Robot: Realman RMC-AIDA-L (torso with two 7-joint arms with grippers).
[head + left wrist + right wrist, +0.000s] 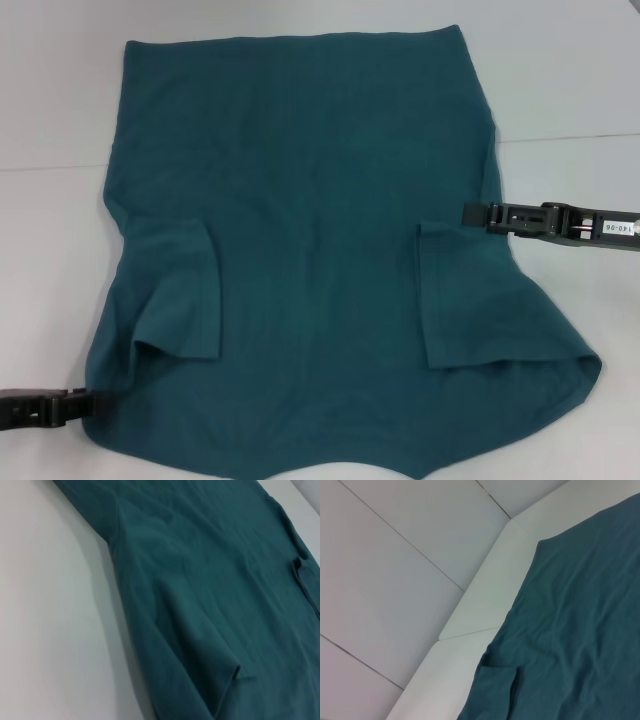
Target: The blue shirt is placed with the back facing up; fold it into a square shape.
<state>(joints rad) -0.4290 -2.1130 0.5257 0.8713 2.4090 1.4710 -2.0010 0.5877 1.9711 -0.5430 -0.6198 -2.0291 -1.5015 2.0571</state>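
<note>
The blue shirt (310,230) lies spread on the white table (50,110) with its plain back up. Both short sleeves are folded inward over the body. My left gripper (88,403) is low at the near left, its tip meeting the shirt's near left edge by the shoulder. My right gripper (470,214) reaches in from the right and hovers well above the shirt's right edge by the folded right sleeve. The left wrist view shows the shirt (215,605) with a folded sleeve on the table (45,610). In the right wrist view, the shirt (580,630) runs toward the table's corner.
Bare white table surface lies to the left, right and far side of the shirt. A seam crosses the table (560,137). Beyond the table's edge (490,595) in the right wrist view is grey tiled floor (395,570).
</note>
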